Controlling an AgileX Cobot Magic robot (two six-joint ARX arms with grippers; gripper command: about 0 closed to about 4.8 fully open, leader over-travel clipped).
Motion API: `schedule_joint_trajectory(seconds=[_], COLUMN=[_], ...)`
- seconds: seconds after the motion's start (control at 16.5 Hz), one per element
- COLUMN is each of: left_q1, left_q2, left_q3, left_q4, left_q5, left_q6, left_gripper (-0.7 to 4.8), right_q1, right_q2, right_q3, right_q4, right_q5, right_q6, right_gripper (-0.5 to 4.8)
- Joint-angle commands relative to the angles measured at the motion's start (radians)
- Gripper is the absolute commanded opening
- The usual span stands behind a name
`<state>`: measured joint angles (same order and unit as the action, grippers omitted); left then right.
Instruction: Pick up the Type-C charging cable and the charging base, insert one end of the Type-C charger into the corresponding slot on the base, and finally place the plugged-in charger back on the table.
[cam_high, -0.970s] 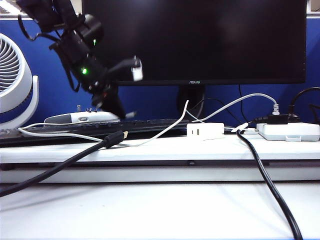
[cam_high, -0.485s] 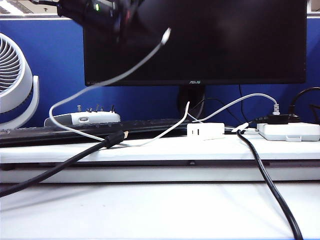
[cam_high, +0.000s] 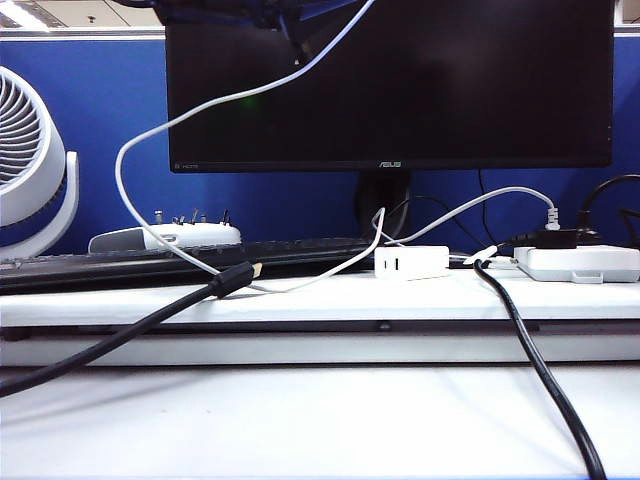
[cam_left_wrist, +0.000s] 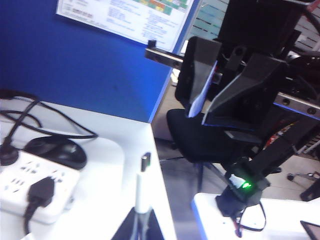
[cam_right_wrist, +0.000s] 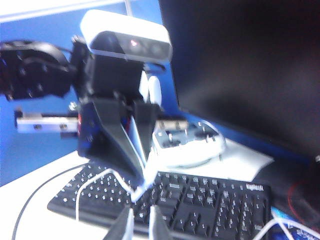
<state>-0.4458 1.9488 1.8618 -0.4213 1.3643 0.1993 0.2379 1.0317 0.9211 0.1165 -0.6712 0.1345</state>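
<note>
The left gripper (cam_left_wrist: 142, 220) pinches the Type-C charging cable (cam_high: 190, 115) behind its plug, lifted high for mating; the right gripper (cam_right_wrist: 140, 227) shows fingers slightly parted, holding nothing; the charging base (cam_high: 410, 263) rests untouched on the worktop (cam_high: 300, 300).

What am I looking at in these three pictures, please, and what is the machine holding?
It is a robot with two arms, each ending in a two-finger gripper. One picture comes from a fixed camera facing the table; the other two come from a camera on each wrist. On the table's ledge lie the charging base, a power strip, a thick black cable and a keyboard, in front of a monitor. The left gripper, high at the fixed view's top edge, is shut on the Type-C charging cable. The right gripper, its jaws slightly apart, holds nothing and faces the left one.
</note>
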Motion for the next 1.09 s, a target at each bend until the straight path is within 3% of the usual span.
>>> schedule_joint_trajectory(seconds=[0.06,0.18,0.24,0.67,1.09], left_q1=[-0.014,-0.032,-0.045,-0.106,-0.115], left_q2=[-0.006,-0.007,-0.006,-0.006,-0.006], left_q3=[0.008,0.008,0.008,0.012,0.013], left_q4=[0.035,0.068,0.106,0.163,0.204], left_q5=[0.019,0.027,0.03,0.039,0.025], left_q6=[-0.042,-0.067,-0.081,-0.081,-0.084], left_gripper=[-0.06,-0.06,-0.06,-0.06,-0.06], right_q1=[0.003,0.003,0.003,0.003,0.002], right_q2=[-0.003,-0.002,0.0,0.037,0.047], right_q3=[0.006,0.006,0.006,0.006,0.006], right_q4=[0.018,0.019,0.022,0.15,0.15], right_q5=[-0.008,-0.048,-0.049,-0.07,-0.094], right_q6=[0.004,0.006,0.032,0.201,0.21], right_gripper=[0.65,1.86,2.04,2.02,1.98])
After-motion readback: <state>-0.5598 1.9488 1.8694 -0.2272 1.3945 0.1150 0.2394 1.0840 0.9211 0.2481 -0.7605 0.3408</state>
